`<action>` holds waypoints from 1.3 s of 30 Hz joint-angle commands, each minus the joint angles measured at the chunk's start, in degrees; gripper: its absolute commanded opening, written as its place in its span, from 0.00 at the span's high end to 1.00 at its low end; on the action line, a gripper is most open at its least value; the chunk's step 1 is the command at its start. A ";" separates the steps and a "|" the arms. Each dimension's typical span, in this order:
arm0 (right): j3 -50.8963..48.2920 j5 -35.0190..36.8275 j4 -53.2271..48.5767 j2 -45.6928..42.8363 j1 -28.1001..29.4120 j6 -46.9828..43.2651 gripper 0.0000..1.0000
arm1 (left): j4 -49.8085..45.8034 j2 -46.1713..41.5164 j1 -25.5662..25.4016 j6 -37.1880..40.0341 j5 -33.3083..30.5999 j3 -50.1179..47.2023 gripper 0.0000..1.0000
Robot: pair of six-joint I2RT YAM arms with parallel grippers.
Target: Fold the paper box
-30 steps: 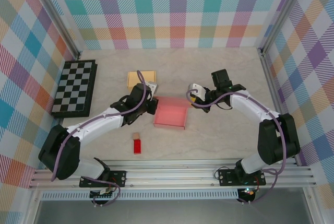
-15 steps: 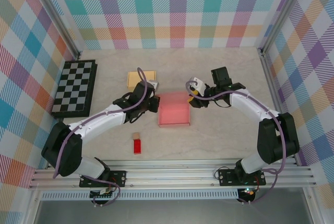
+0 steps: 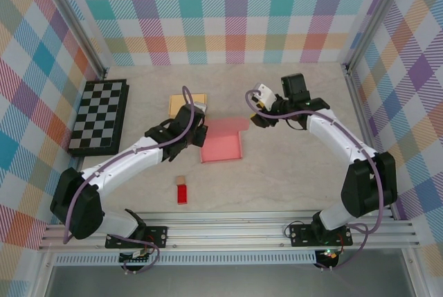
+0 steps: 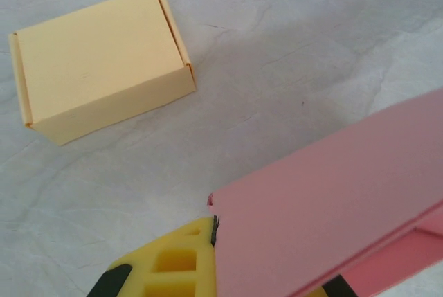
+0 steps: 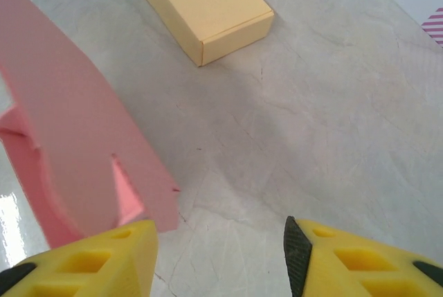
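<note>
Progress is judged partial: the pink paper box (image 3: pixel 223 146) is seen just left of centre in the overhead frame, held above the tabletop (image 3: pixel 291 179) as a shallow open shape, with one panel reaching toward the upper right and nothing closed over it. The left tool (image 3: pixel 199 134) is pressed together on the box's left edge, and a pink panel is pinched against its yellow finger (image 4: pixel 173 269) at the bottom of the left wrist frame. The right tool (image 5: pixel 221 252) is held spread with nothing between its fingers, just beside the box's upper right corner. Pink card is seen close to one finger at the lower left of that frame, though contact cannot be told. A finished yellow box (image 3: pixel 188 103) is seen above the left tool, and the target shape is suggested by it. Walls, tabs and the closing flap are judged not yet done. A chessboard (image 3: pixel 98 117) and a small red block (image 3: pixel 182 194) are seen well apart, at the left and lower centre.
</note>
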 commanded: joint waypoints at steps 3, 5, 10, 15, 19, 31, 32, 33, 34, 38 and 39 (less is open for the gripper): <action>1.18 0.29 -0.66 2.64 1.58 -5.85 0.46 | -2.52 0.04 -0.50 1.52 -2.11 3.11 1.00; 2.07 -0.99 -2.68 4.06 2.20 -8.83 0.45 | -2.98 0.23 -0.47 1.48 -2.18 3.66 1.00; 1.78 -2.44 -2.63 5.95 3.15 -10.06 0.45 | -3.13 0.78 -0.57 1.07 -2.09 4.05 1.00; 4.60 -1.20 -4.02 8.96 5.41 -9.99 0.45 | -2.98 1.07 -0.61 0.77 -1.48 4.46 1.00; 5.40 0.08 -4.73 9.74 7.19 -9.47 0.45 | -3.78 1.64 -0.61 0.53 -2.36 4.92 1.00; 6.35 2.85 -12.67 5.51 8.49 -7.76 0.40 | -4.70 1.82 -0.65 0.42 -3.98 5.18 1.00; 6.45 2.45 -13.15 5.36 8.47 -7.65 0.39 | -4.68 1.88 -0.61 0.42 -4.03 5.27 1.00; 6.58 2.16 -13.48 5.28 8.47 -7.58 0.38 | -4.77 1.98 -0.66 0.39 -4.24 5.28 1.00; 6.71 2.27 -13.46 5.33 8.45 -7.32 0.37 | -4.78 1.92 -0.63 0.34 -4.28 5.28 1.00; 9.75 2.51 -16.37 7.08 8.64 -6.93 0.36 | -5.22 1.83 -0.70 0.30 -4.36 5.45 1.00; 10.21 2.83 -16.32 7.36 8.79 -7.02 0.36 | -5.31 1.74 -0.70 0.41 -4.23 5.49 1.00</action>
